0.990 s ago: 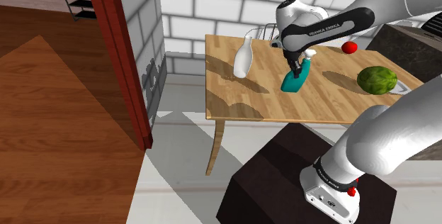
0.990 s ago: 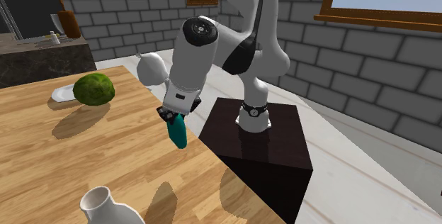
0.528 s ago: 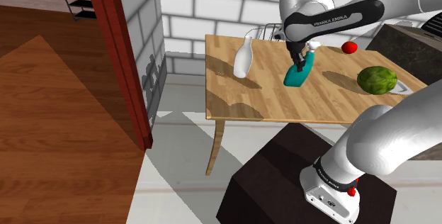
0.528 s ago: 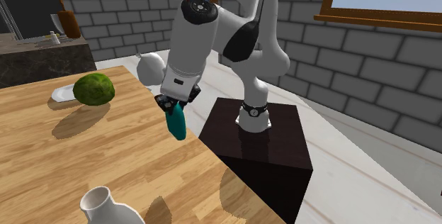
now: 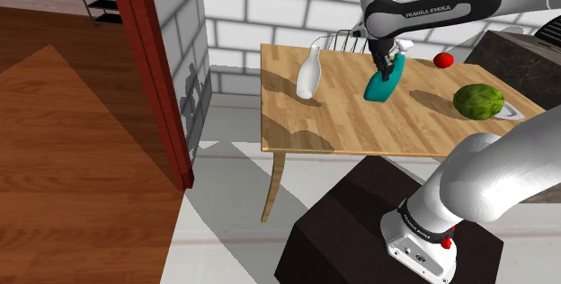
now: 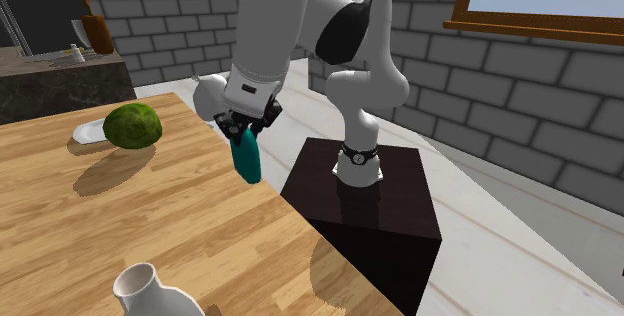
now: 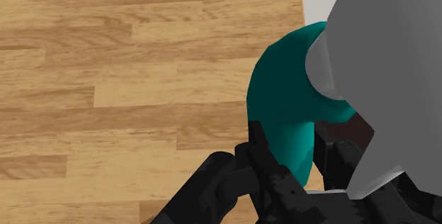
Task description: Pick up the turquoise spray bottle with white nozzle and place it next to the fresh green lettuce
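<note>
A: Shoulder view, worktop. We log a vase upright toward its left, lettuce toward its right beside a flat plate.
B: And between them?
A: The spray bottle, tilted, clasped in the gripper over the worktop; we see it clear of the surface. Well apart from the lettuce.
B: Behind?
A: A small round fruit near the far edge, behind the lettuce. The stand sits on the floor before the near edge.
B: In the second exterior view we place the bottle near the worktop edge that faces the stand.
</note>
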